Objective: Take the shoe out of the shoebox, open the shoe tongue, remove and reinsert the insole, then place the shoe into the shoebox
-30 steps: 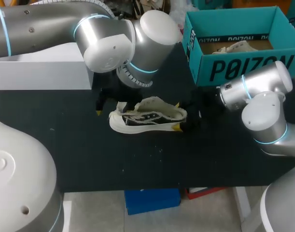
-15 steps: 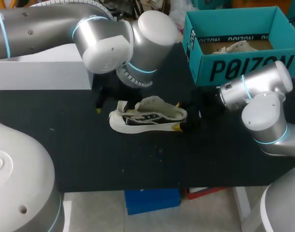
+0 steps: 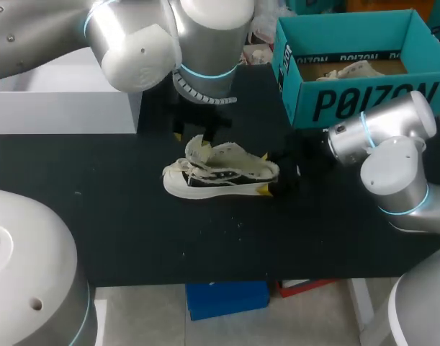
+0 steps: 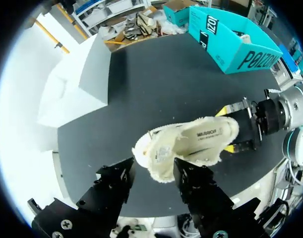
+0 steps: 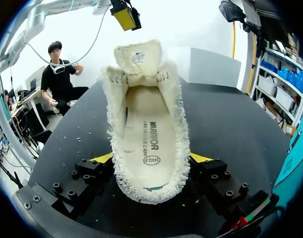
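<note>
Shoe (image 3: 220, 173) rests near the middle of the worktop (image 3: 133, 238), outside the shoebox (image 3: 364, 104) that stands at the far right corner. The right gripper (image 5: 151, 166) pinches the heel from both sides, seemingly to steady it. The left gripper (image 4: 152, 178) hovers above the toe end, fingers spread and touching nothing. The tongue (image 5: 138, 57) stands up, baring the insole (image 5: 149, 134), and is probably the next thing to grasp.

In the last 1 s the left gripper (image 3: 194, 133) has left its spot beside the toe of the shoe (image 3: 227, 176) and swung in over it. It now hangs just above the tongue (image 3: 198, 150). The tongue has come up and stands raised at the front; earlier it lay lower.
</note>
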Robot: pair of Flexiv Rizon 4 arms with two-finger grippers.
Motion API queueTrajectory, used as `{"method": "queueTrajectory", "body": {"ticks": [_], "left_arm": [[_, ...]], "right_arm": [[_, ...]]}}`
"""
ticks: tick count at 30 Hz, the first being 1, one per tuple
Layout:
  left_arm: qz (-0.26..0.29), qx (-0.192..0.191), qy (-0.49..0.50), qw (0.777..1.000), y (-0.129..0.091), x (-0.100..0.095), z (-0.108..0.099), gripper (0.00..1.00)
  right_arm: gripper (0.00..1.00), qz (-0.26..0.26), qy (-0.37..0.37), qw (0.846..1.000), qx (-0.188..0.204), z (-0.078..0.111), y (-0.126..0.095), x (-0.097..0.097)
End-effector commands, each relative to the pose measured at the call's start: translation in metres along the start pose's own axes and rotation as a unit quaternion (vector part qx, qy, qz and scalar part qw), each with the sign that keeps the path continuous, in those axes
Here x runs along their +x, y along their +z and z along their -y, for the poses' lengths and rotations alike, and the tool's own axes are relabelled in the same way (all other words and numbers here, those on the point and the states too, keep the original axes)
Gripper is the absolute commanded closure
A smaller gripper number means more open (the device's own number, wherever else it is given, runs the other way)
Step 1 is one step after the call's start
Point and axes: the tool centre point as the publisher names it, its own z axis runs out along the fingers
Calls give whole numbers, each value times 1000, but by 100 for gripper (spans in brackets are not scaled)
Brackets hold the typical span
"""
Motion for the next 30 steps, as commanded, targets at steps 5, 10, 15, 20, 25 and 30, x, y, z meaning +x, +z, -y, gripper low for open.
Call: {"method": "queueTrajectory", "body": {"ticks": [5, 10, 15, 20, 25, 30], "left_arm": [[-220, -79, 410, 881, 17, 42, 38, 100], [-220, -79, 410, 881, 17, 42, 38, 100], [-220, -79, 410, 881, 17, 42, 38, 100], [-267, -84, 555, 784, 15, 48, 39, 100], [-330, -129, 725, 591, 16, 51, 26, 100], [-332, -129, 729, 584, 16, 51, 26, 100]], "right_arm": [[100, 1, 1, 1000, 1, 2, 1, -2], [100, 1, 1, 1000, 1, 2, 1, -2], [100, 1, 1, 1000, 1, 2, 1, -2], [100, 1, 1, 1000, 1, 2, 1, -2], [100, 1, 1, 1000, 1, 2, 1, -2], [100, 1, 1, 1000, 1, 2, 1, -2]]}}
